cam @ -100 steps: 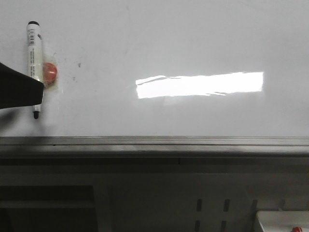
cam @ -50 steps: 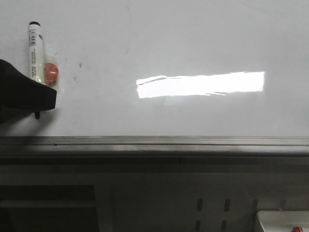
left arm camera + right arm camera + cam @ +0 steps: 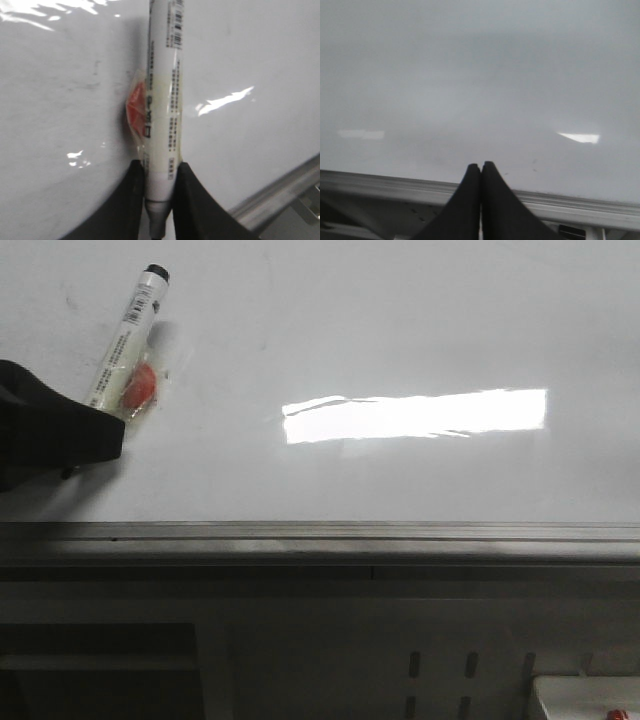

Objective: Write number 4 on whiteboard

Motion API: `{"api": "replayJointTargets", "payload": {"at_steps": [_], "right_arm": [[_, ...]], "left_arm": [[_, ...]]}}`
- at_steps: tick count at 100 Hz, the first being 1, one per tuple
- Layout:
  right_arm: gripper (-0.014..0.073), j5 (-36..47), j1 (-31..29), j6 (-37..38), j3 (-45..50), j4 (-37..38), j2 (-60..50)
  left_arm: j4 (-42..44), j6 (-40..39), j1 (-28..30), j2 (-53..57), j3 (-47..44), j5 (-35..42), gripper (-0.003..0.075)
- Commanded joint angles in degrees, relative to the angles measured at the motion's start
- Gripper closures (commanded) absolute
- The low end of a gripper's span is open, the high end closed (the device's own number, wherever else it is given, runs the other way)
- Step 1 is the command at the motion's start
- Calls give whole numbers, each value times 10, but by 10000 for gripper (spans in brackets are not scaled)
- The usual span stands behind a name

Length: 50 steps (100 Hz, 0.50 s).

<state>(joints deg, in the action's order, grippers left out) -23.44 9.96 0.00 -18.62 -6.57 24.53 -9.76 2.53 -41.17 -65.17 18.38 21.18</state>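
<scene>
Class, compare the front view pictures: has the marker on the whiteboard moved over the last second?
Yes. The marker, gripped by the left gripper, has tilted: its capped top has swung right, toward the bright reflection on the whiteboard.

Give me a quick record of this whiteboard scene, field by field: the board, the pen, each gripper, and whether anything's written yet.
whiteboard: glossy white, bright rectangular reflection, grey rail along lower edge
marker: white barrel, tilted in front view, red-orange piece taped to its side
left gripper: shut on marker near its lower end
right gripper: shut, holding nothing, facing the board
number 4: none visible; only faint smudges
</scene>
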Motion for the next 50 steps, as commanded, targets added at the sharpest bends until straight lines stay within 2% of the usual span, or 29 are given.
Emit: {"api": "replayJointTargets", "payload": {"at_steps": [1, 22, 29, 37, 44, 45, 50], "right_arm": [[658, 15, 41, -7, -40, 3, 10], [655, -17, 165, -7, -111, -23, 50], [615, -33, 199, -7, -140, -38, 73], [484, -43, 239, -11, -170, -42, 105], [301, -41, 277, -44, -192, -42, 134], [301, -41, 281, -44, -194, -42, 137], [183, -36, 313, -75, -212, -42, 164]], "left_arm": [[92, -5, -15, 40, 13, 31, 741], [332, -5, -32, 141, 13, -21, 740], [381, -5, -32, 174, 13, -34, 740], [402, -5, -32, 200, 13, -42, 740], [420, -5, -32, 213, 13, -42, 740], [422, -5, -32, 213, 13, -42, 740], [441, -5, -32, 215, 13, -42, 740]]}}
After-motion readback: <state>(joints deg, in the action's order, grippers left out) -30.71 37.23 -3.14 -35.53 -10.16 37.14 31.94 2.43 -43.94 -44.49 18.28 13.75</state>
